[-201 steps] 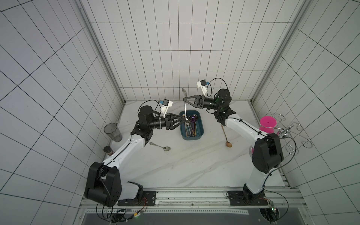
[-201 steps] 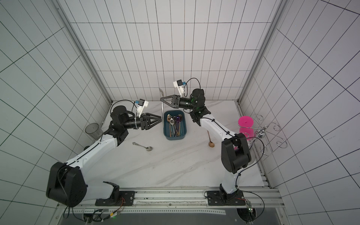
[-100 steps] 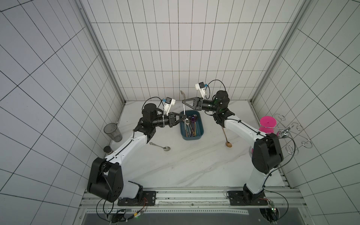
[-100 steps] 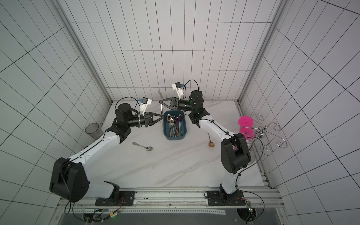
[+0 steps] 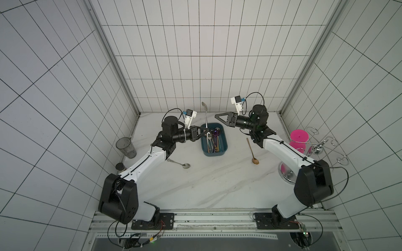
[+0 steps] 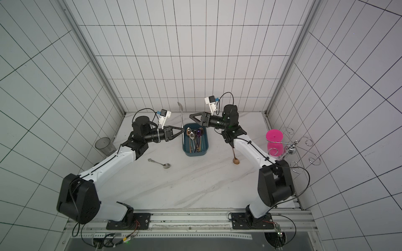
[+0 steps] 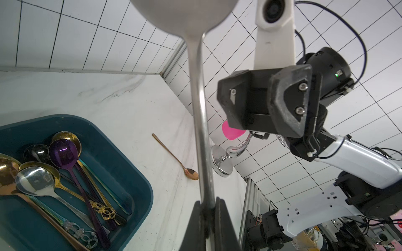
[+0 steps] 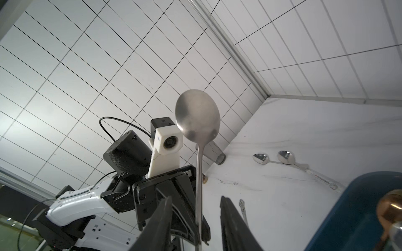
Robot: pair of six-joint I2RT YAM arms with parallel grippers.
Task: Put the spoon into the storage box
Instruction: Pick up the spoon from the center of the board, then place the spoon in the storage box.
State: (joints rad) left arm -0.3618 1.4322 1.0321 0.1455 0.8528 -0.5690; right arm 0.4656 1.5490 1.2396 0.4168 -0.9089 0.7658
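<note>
Two tools: left tool (image 7: pixel 206 207) is clamping steel spoon (image 5: pixel 205 115) upright, storage box (image 5: pixel 226 142) just beside it; right tool (image 5: pixel 217 116) is gaping nearby.

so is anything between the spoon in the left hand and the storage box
Nothing visible does. The left hand holds the spoon upright over the edge of the storage box; the right hand is open, off to one side. The spoons inside leave room.
</note>
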